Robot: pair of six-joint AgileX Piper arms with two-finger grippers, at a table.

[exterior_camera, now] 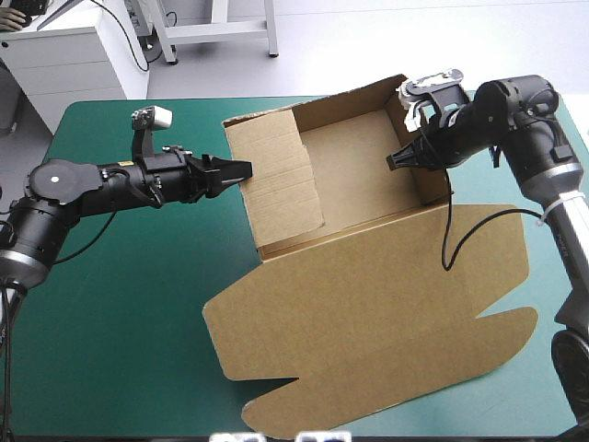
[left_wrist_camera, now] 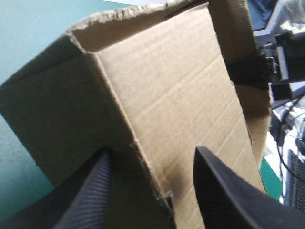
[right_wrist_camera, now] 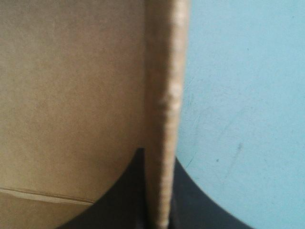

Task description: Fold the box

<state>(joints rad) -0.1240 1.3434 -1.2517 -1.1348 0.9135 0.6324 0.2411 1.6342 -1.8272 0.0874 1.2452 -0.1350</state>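
Board of the brown box point(exterior_camera: 368, 304) lies at the middle of the table, the tray part toward the far edge with its walls raised, the lid point(exterior_camera: 386, 359) flat and spread toward the near edge.

The left wall point(exterior_camera: 276, 175) leans inward over the tray floor point(exterior_camera: 363, 170). The right wall point(exterior_camera: 419, 147) stands close to upright.

Right gripper point(exterior_camera: 398, 158) is closed on the top edge of the right wall. In its wrist view the black fingers point(right_wrist_camera: 128, 195) are all but together, with the board edge between them. Left gripper point(exterior_camera: 237, 171) sits at the left wall with its jaws standing apart, one finger point(left_wrist_camera: 90, 195) by the outer face and the other above the inward-leaning panel.

Judgement: the step in hand is setting and tucking the side walls. To do it well, the right grip should hold that wall steady while the left jaws close on their wall's edge, bring it upright, then press the panel down along its crease without tearing the ragged corner point(left_wrist_camera: 162, 193).

The teal-green cover point(exterior_camera: 110, 304) around the box carries no loose item. Only the inward-leaning panel obstructs the tray floor.
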